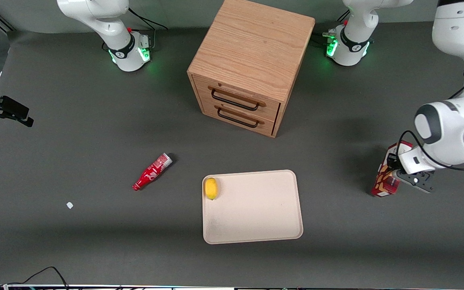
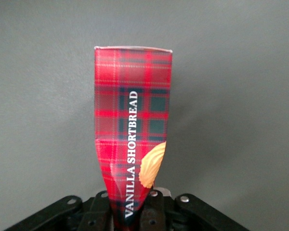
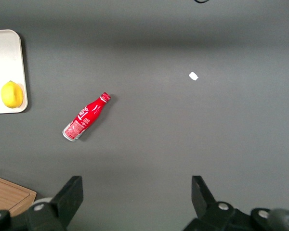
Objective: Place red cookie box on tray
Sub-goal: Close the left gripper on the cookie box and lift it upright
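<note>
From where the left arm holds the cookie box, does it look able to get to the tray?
Probably yes. The gripper is shut on the red cookie box toward the working arm's end of the table, and only bare table lies between it and the tray; the lemon fills one corner.

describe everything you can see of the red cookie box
The slim red tartan cardboard cookie box carries white "VANILLA SHORTBREAD" lettering down one face and a tan cookie picture. Its gripped end looks pinched in. The left gripper is shut on it at the working arm's end of the grey table, with the box apart from the flat beige rectangular tray. Whether its free end touches the table cannot be told.
</note>
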